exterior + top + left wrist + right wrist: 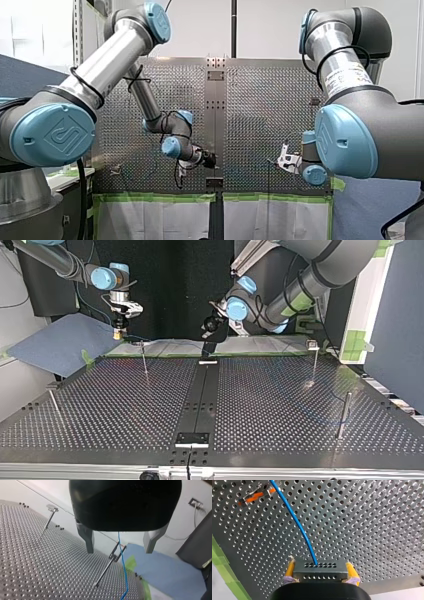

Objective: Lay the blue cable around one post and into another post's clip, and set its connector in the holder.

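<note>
In the right wrist view my right gripper [321, 568] is shut on the grey connector [320, 573], which sits between its yellow pads [290, 570]. The blue cable [295, 521] runs from the connector up to a post's clip with orange parts [254, 496]. In the top view my right gripper [118, 331] hangs beside a thin clip post [144, 358] near the table's far edge. My left gripper [119, 551] stands open above the table, nothing between its metal fingers [87, 538]. Ahead of it the blue cable [123, 565] passes a clip post [110, 563] and drops down.
More thin posts stand on the perforated table [280, 405]: one at the top view's far right [313, 360], one at the near right [344, 414], one at the near left [54, 402]. A black bracket [192, 439] sits on the centre strip. A blue cloth [60, 345] lies beyond the table's corner.
</note>
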